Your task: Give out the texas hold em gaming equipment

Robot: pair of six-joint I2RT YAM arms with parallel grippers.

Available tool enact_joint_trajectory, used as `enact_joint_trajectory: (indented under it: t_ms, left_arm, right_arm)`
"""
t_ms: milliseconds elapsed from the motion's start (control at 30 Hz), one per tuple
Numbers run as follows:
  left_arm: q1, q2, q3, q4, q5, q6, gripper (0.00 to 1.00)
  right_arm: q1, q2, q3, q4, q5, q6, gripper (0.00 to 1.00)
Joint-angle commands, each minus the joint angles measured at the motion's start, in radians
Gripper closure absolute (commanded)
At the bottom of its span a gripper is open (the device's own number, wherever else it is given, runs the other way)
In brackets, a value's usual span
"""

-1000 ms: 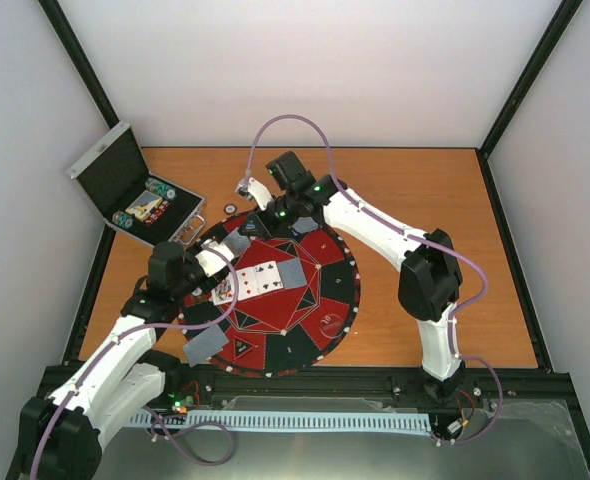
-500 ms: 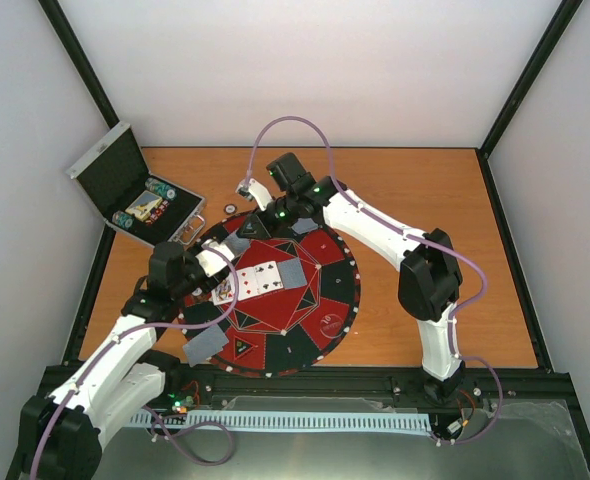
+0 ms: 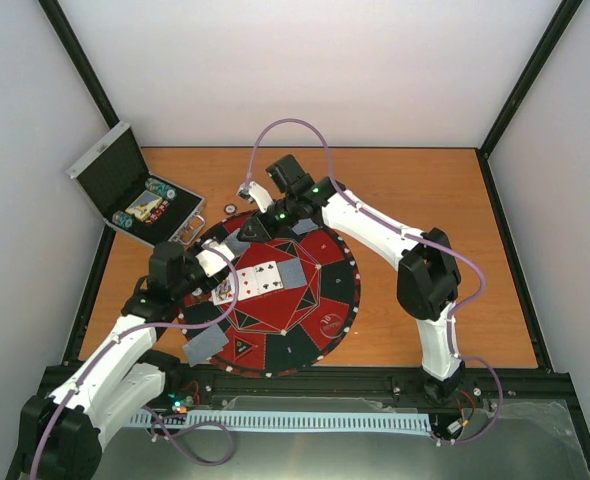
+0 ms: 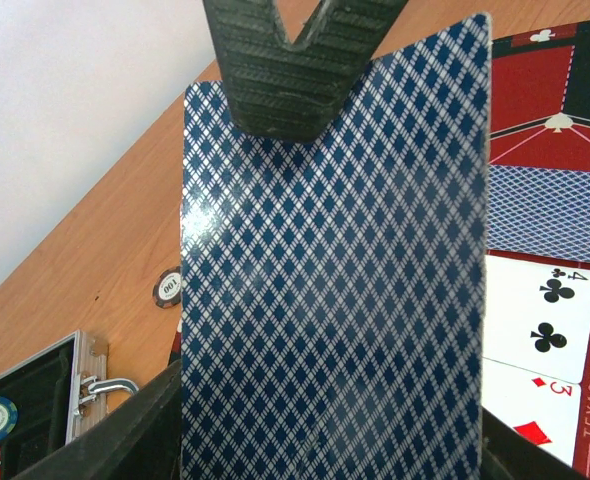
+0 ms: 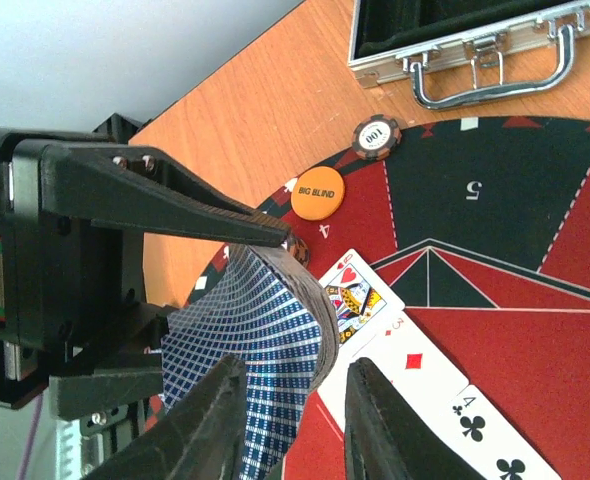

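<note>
My left gripper (image 4: 315,260) is shut on a deck of blue-backed playing cards (image 4: 375,330), which fills the left wrist view. In the right wrist view the deck (image 5: 265,320) bows between the left fingers (image 5: 175,195). My right gripper (image 5: 297,375) is open, its jaws either side of the deck's curved edge. Face up on the red-and-black mat (image 5: 495,190) lie a queen of hearts (image 5: 360,295), a three of diamonds (image 5: 415,360) and a four of clubs (image 5: 485,430). An orange BIG BLIND button (image 5: 317,195) and a 100 chip (image 5: 376,137) sit near the mat's rim.
The open silver case (image 3: 125,185) with chips stands at the table's back left. A face-down card (image 3: 293,272) lies on the mat (image 3: 325,300) and another (image 3: 205,343) at its near left edge. Both grippers (image 3: 213,262) (image 3: 247,222) meet over the mat's left side.
The right gripper's jaws have parted beside the deck. The left gripper keeps its hold, and both arms have barely moved.
</note>
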Motion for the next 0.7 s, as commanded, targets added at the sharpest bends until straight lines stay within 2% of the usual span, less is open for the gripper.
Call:
enact_joint_trajectory:
  t_ms: [0, 133, 367, 667]
  left_arm:
    - [0.005, 0.001, 0.032, 0.004, 0.024, -0.012, 0.47]
    - [0.005, 0.0, 0.032, 0.003, 0.024, -0.011, 0.47]
    - [0.005, 0.004, 0.032, 0.001, 0.025, -0.009, 0.47]
    - [0.005, 0.0, 0.029, -0.001, 0.03, -0.018, 0.47]
  right_arm:
    - [-0.006, 0.022, 0.006, -0.007, -0.027, 0.004, 0.73]
    - [-0.006, 0.035, 0.022, -0.011, -0.061, 0.02, 0.73]
    - [-0.006, 0.041, 0.049, -0.043, -0.035, 0.009, 0.84]
    - [-0.006, 0.033, 0.096, -0.081, 0.0, -0.015, 0.85]
